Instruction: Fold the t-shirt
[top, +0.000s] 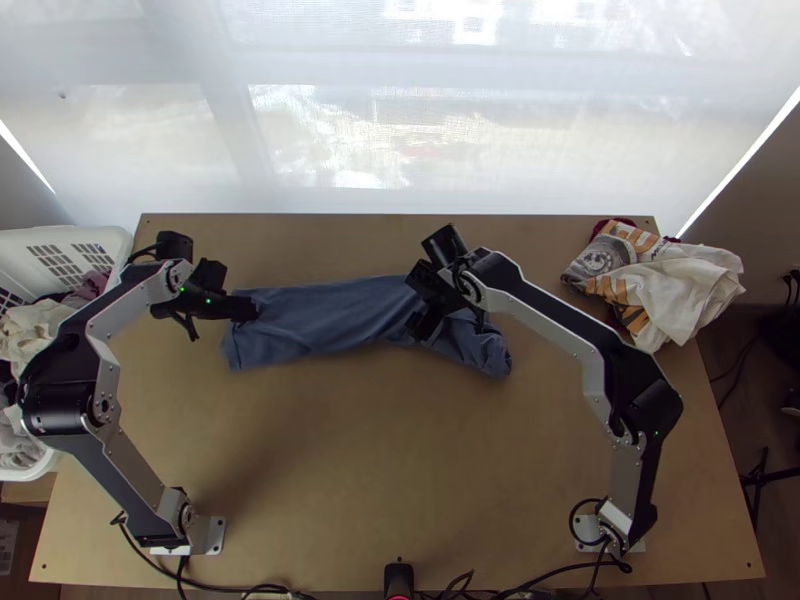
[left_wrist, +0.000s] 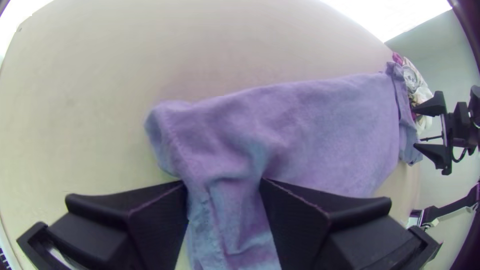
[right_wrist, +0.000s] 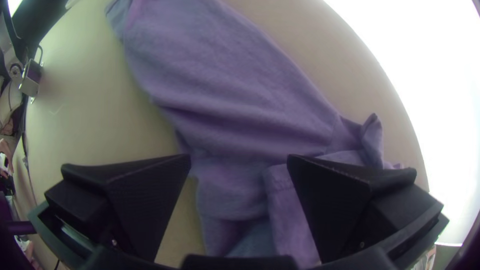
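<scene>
My left gripper (top: 248, 308) is at the left end of the blue t-shirt (top: 330, 318), which lies as a long narrow strip across the table. In the left wrist view, the left gripper (left_wrist: 223, 183) is open, with the wrinkled end of the t-shirt (left_wrist: 325, 125) between its fingers. The right gripper (top: 424, 300) is over the shirt's right part. Seen from its own wrist, the right gripper (right_wrist: 239, 161) is open too, above bunched, overlapping cloth (right_wrist: 230, 110). The left gripper touches the shirt; whether the right one does, I cannot tell. Part of the cloth is hidden under the right gripper.
A crumpled pile of white, orange and dark red cloth (top: 650, 275) lies at the table's back right corner. A white basket (top: 105, 238) of clothes stands off the left edge. Bare tabletop (top: 380, 450) stretches between the arms' bases, with cables along the near edge.
</scene>
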